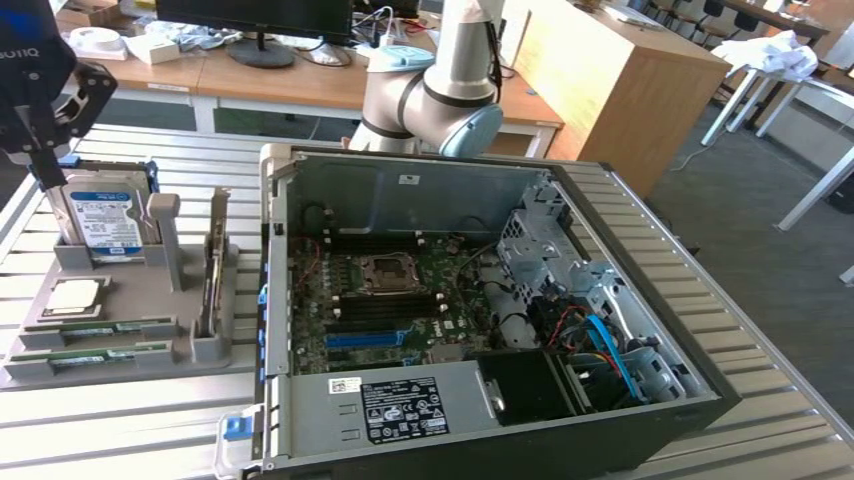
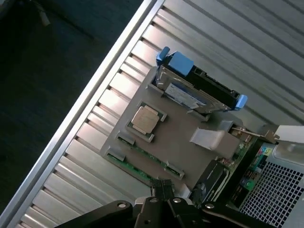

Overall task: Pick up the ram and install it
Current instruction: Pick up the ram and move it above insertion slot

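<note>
1. Exterior view: the ram (image 1: 100,328) lies flat in a slot near the front edge of a gray holder tray (image 1: 134,295). A second green stick (image 1: 91,353) lies parallel, just beside it, on the camera's side.
2. In the wrist view the ram (image 2: 137,163) shows as a narrow green strip along one edge of the tray (image 2: 175,137), seated between small gray clips.
3. The gripper (image 1: 51,170) hangs above the far corner of the tray on the exterior view's left, over the hard drive and well apart from the ram. In the wrist view the gripper (image 2: 164,186) has its dark fingers closed together with nothing between them.
4. A square silver processor chip (image 1: 74,296) sits in its recess just behind the ram.
5. The blue-labelled hard drive (image 1: 104,215) stands upright at the back of the tray.
6. A thin card (image 1: 214,260) stands on edge along the tray's side toward the exterior view's right.
7. Beside the tray, on the exterior view's right, an open computer case (image 1: 400,190) lies on its side, with its motherboard (image 1: 387,300) exposed.
8. The arm (image 1: 441,100) rises behind the case.
9. Tray and case rest on a bench (image 1: 134,420) of metal slats.
10. Wooden desks with a monitor (image 1: 254,15) stand behind.
</note>
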Tool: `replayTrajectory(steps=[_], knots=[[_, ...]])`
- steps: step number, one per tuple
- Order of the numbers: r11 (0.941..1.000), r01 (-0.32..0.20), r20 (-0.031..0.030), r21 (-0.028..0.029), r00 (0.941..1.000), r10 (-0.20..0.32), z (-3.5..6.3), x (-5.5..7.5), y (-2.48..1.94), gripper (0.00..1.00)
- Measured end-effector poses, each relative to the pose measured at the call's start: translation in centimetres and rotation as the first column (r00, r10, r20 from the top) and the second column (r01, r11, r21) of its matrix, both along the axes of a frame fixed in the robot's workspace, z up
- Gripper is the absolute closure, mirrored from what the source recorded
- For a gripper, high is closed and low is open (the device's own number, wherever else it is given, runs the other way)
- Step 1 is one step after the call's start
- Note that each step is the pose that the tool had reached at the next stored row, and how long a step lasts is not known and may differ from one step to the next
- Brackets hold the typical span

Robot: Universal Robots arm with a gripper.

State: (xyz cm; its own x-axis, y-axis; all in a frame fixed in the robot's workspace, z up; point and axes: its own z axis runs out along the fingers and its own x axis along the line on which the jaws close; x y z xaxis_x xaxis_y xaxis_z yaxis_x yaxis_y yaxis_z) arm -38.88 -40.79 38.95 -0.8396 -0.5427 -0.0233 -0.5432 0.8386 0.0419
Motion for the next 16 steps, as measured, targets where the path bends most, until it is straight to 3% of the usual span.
replayTrajectory(steps=[7,12,16], knots=[[0.9928,-0.119,0.0000,0.0000,0.9928,0.119,-0.04,0.00,0.00,0.90],[0.9788,-0.205,0.0000,-0.0001,0.9788,0.205,-0.07,0.00,0.00,0.90],[0.9620,-0.273,0.0000,-0.0001,0.9620,0.273,-0.09,0.00,0.00,0.90]])
